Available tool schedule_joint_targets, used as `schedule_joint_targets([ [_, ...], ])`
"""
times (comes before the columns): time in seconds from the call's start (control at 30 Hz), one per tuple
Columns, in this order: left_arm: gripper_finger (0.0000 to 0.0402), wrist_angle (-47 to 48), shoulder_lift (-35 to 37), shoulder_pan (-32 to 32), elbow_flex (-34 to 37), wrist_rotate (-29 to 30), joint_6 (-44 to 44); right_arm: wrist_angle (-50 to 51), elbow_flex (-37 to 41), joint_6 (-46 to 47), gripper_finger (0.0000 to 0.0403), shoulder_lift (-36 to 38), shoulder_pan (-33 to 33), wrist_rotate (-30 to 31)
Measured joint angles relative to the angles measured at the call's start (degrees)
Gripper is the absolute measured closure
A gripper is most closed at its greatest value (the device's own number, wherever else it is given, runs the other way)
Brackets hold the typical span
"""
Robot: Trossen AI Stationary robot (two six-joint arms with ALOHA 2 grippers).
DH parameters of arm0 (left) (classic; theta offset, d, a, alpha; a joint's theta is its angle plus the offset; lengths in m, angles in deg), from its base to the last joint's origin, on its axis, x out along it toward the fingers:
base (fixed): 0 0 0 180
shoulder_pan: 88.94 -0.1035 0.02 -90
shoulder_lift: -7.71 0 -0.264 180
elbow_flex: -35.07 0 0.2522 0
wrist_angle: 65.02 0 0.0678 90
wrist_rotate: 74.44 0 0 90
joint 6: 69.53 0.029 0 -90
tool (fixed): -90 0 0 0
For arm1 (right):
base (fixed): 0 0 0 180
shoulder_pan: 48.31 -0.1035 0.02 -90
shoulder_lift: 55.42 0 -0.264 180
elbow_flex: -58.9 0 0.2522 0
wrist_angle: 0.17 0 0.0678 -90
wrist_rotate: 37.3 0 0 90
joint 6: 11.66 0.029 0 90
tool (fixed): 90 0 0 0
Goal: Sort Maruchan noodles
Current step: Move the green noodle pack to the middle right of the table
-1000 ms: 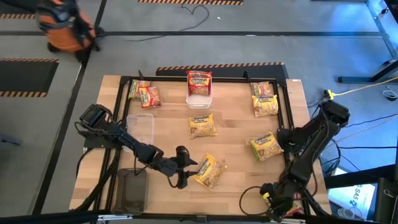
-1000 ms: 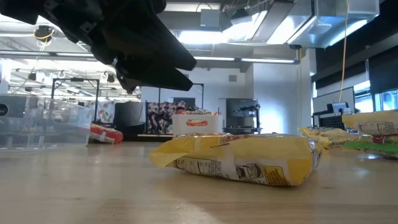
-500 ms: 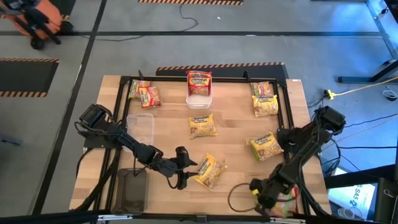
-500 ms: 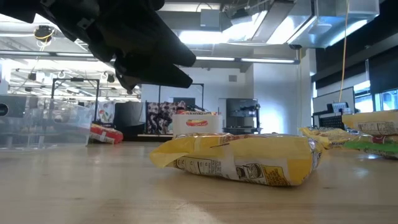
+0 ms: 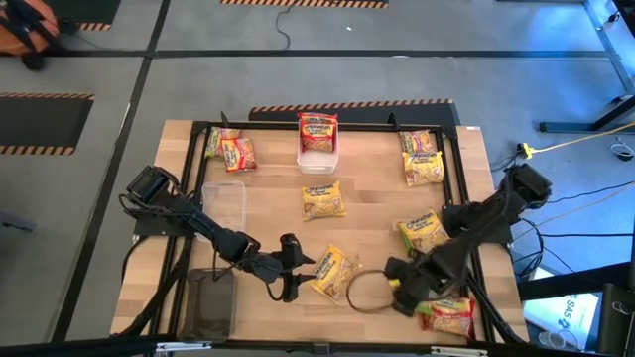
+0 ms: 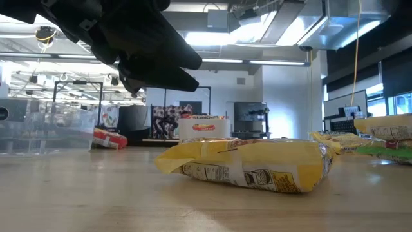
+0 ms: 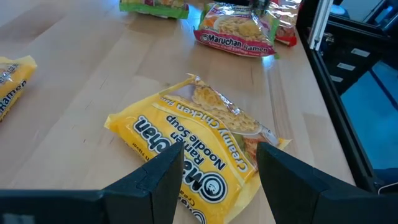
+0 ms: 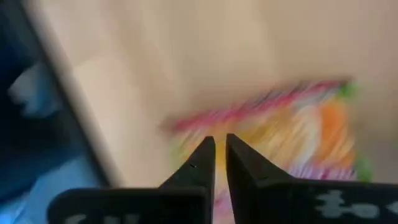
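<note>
By the table's (image 5: 268, 213) near edge the left gripper (image 5: 295, 268), jaws parted and empty, faces a yellow packet (image 5: 332, 274); right gripper (image 5: 397, 295) pinched closed on nothing beside a green-pink packet (image 5: 448, 316) at the near right corner; other packets (image 5: 323, 199) lie mid-table and along the far edge.

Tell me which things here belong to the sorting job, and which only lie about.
Job: the ramen packets, the white bin holding one packet, the clear bin.
Lying about: the dark tray, the loose cable loop.
</note>
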Motion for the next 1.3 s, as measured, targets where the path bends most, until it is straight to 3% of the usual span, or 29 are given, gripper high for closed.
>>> schedule_joint_targets([
  [0.13,0.0205,0.0,0.0,-0.1,0.0,0.0,0.0,5.3,-2.2,1.6,0.0386,0.5,-5.0,2.3],
  [0.3,0.0205,0.0,0.0,-0.3,0.0,0.1,0.2,6.6,2.4,3.1,0.0386,-1.5,-7.0,6.3],
  [0.5,0.0205,0.1,0.0,-0.3,0.0,0.1,0.7,2.9,4.9,-0.3,0.0386,-2.7,-5.7,10.6],
  [0.73,0.0205,0.0,0.0,-0.3,0.0,0.1,0.7,3.0,4.9,-6.8,0.0386,-2.8,0.9,15.2],
  [0.87,0.0205,0.0,0.0,-0.3,0.0,0.1,0.7,3.1,4.9,-12.5,0.0386,-2.8,5.2,14.8],
  [0.97,0.0205,0.0,0.0,-0.3,0.0,0.1,0.2,3.7,3.8,-15.2,0.0386,-2.6,6.5,11.1],
  [1.17,0.0205,0.1,0.0,-0.3,0.0,0.1,-0.2,3.8,-0.3,-11.4,0.0386,-0.2,0.6,0.1],
  [1.3,0.0205,0.2,0.0,-0.3,0.0,0.1,-0.2,3.2,1.9,-7.6,0.0386,-0.8,-4.0,0.3],
])
